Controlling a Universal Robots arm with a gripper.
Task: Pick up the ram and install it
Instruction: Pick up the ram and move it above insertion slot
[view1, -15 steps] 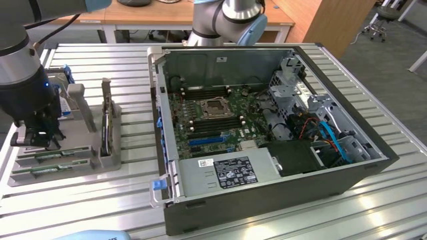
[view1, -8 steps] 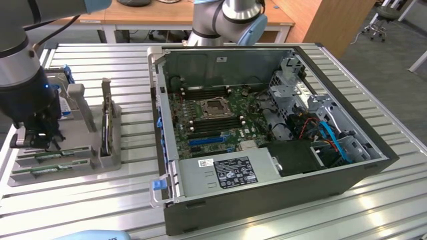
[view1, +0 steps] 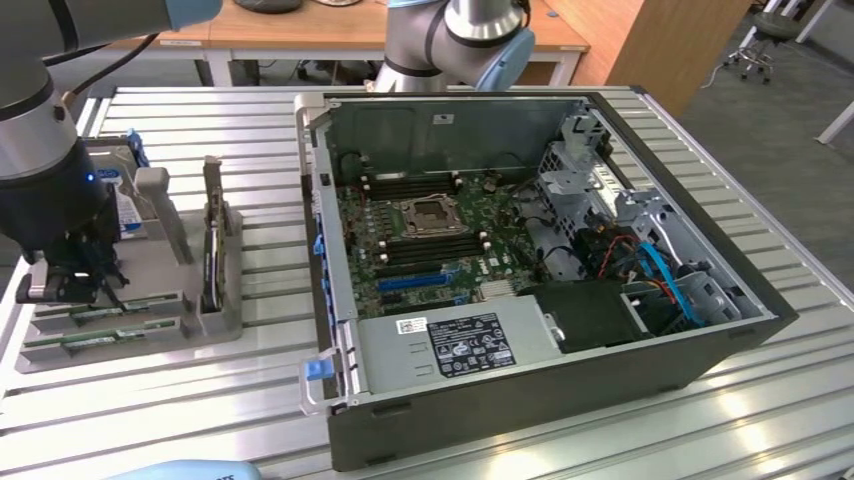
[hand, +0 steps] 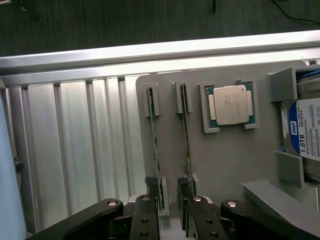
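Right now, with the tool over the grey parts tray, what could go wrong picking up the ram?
1. The open black tool hangs over the ends of two thin green ram sticks standing close together on edge. Closing could catch both, or tip one over.
2. It sits right by the slot posts of the grey plastic tray, so coming down could hit them.

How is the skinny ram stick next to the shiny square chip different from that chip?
The ram stick is long and thin; the chip is square. The ram stick stands on its edge in slots; the chip lies flat in a frame. The ram stick looks green, the chip silver. Both sit in the same gray holder.
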